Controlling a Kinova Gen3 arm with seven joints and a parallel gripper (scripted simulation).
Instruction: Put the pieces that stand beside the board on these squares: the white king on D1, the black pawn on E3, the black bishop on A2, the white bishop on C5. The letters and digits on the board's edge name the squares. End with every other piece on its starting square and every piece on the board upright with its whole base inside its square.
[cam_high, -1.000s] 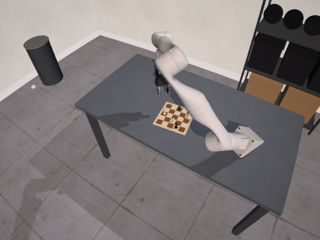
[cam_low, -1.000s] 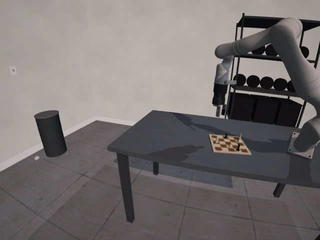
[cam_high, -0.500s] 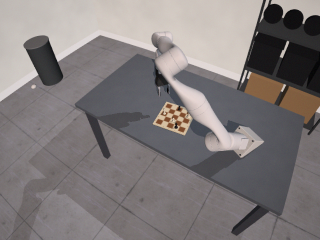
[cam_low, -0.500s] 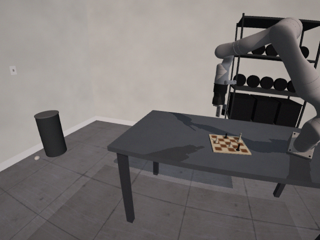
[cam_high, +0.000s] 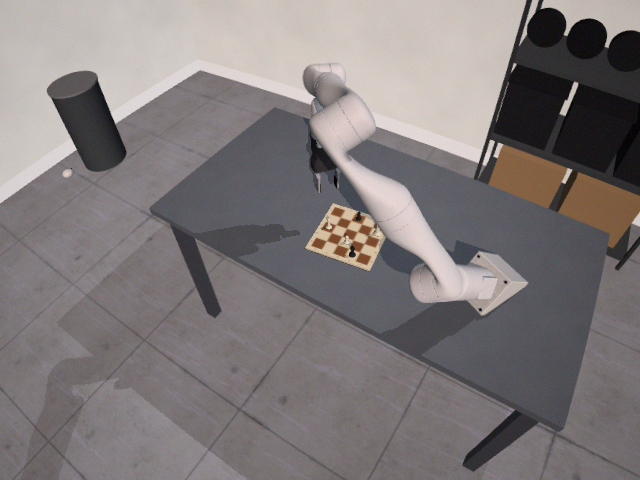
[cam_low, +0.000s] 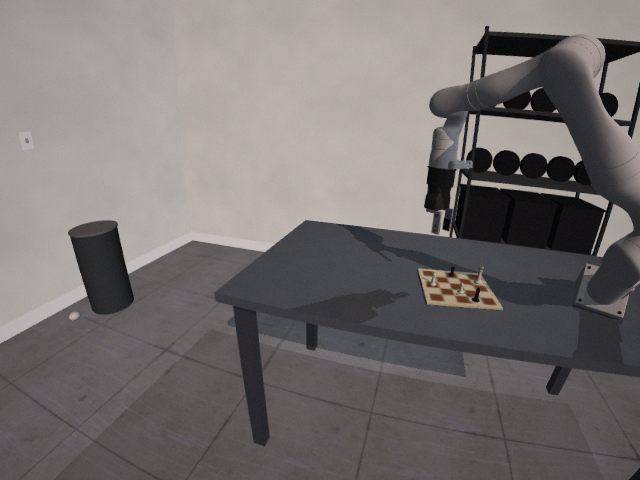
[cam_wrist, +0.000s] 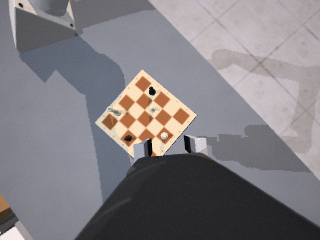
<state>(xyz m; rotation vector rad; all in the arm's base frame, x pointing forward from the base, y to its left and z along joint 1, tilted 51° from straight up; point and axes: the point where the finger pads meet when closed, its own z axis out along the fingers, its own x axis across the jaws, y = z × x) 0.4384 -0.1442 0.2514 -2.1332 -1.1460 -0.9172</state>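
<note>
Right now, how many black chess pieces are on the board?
2: one black chess piece at the checkered brown board's far edge in the top view, one at its near edge.

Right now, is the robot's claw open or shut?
Open. The grey two-finger claw hangs high above the dark grey table, its two fingers standing wide apart with nothing between them.

You've got a dark grey table (cam_high: 248, 170) carrying two things: the chessboard (cam_high: 316, 241), flat near the middle, below and just ahead of the raised gripper (cam_high: 326, 181), and the arm's base plate (cam_high: 509, 281), bolted down well beyond the board
</note>
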